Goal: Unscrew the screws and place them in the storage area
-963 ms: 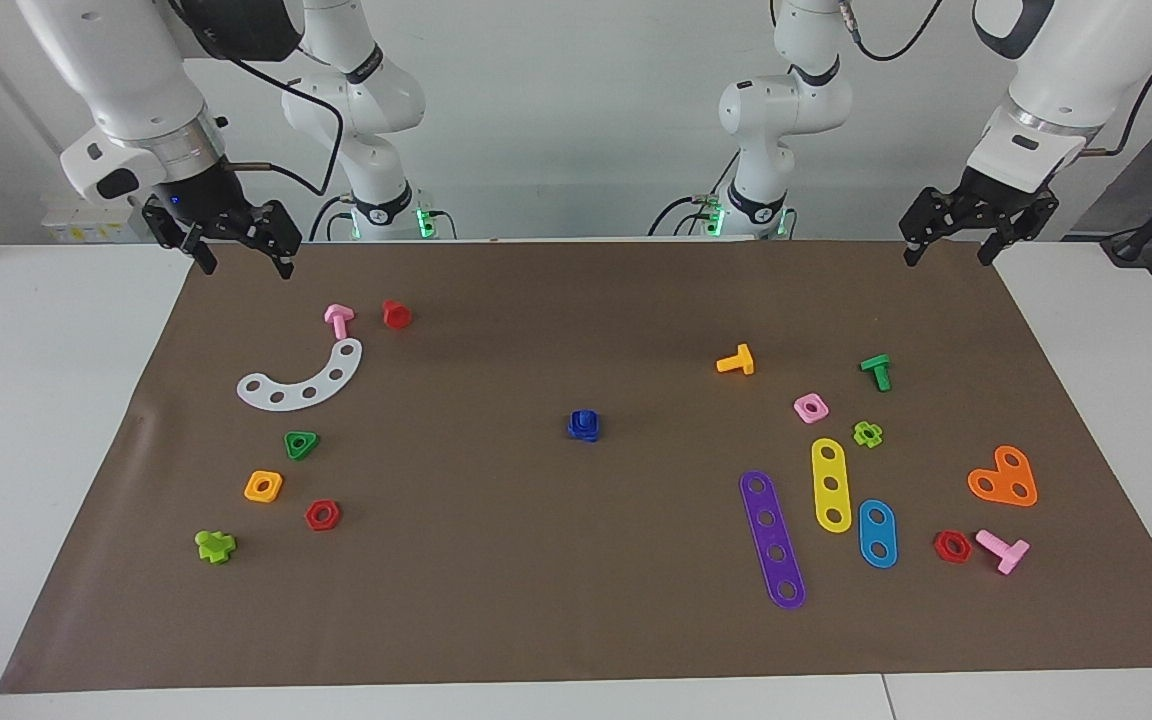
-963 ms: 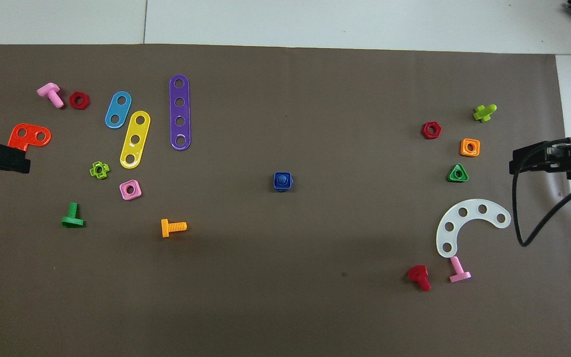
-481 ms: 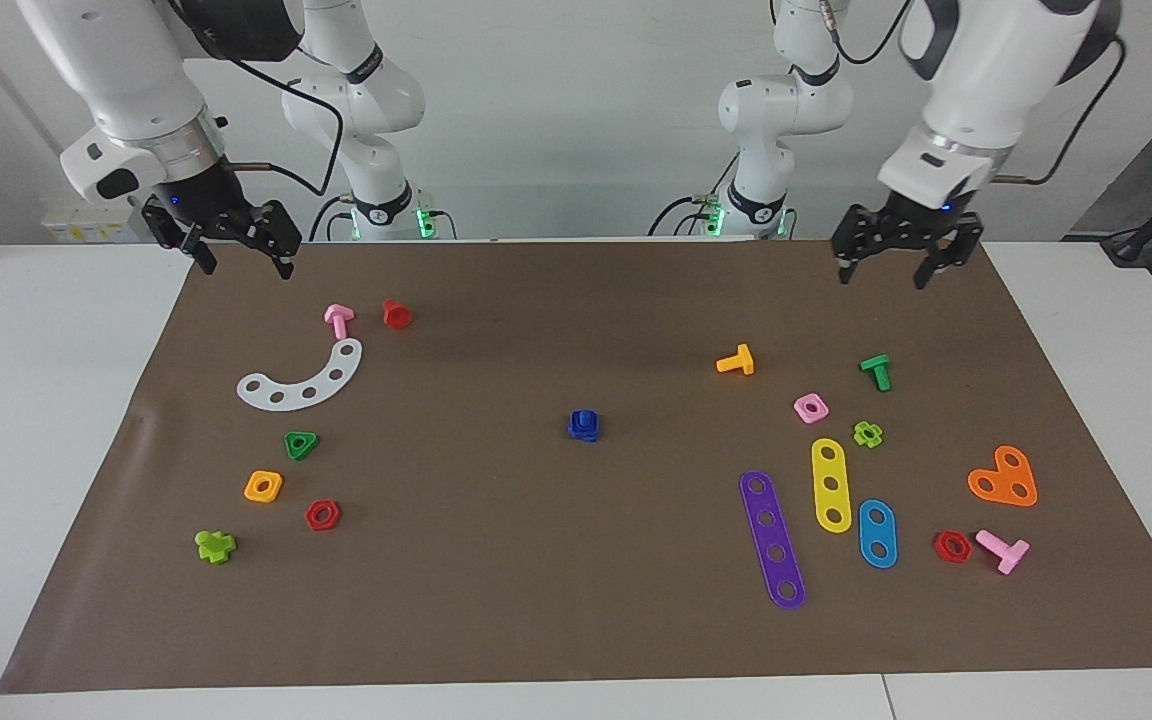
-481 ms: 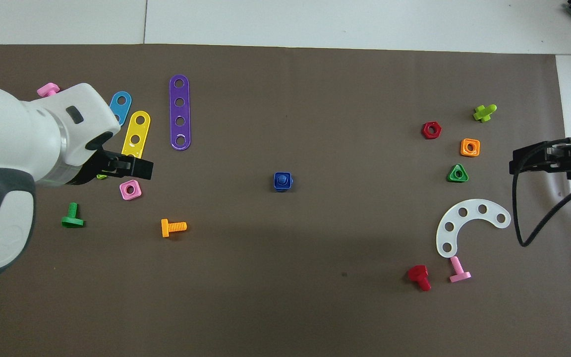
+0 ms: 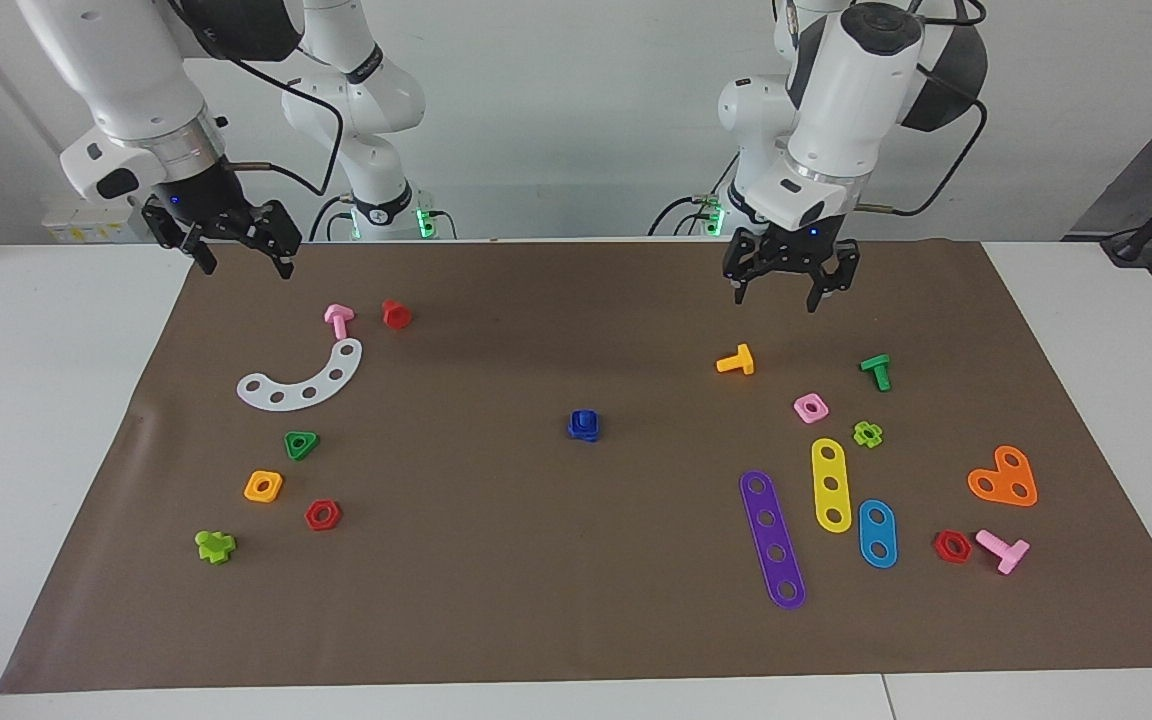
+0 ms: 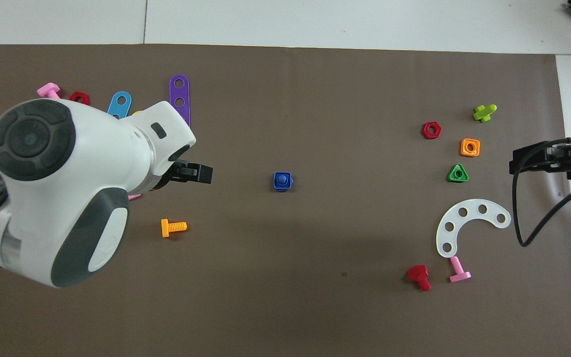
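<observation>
Facing view: left gripper (image 5: pixel 774 292) hung over the mat (image 5: pixel 576 620) near the orange bolt (image 5: pixel 736 361) — jaws spread, empty; right gripper (image 5: pixel 244 258) waited likewise; dark-blue bolt (image 5: pixel 584 425) sat mid-mat.

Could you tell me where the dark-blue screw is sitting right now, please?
The dark-blue screw stands alone mid-mat in both views, well clear of both part clusters, with the orange bolt its nearest neighbour.

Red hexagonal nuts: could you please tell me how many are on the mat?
2. One red hexagonal nut lies toward the right arm's end, beside the orange square nut; the second red nut lies toward the left arm's end, beside a pink bolt. None appears hidden.
</observation>
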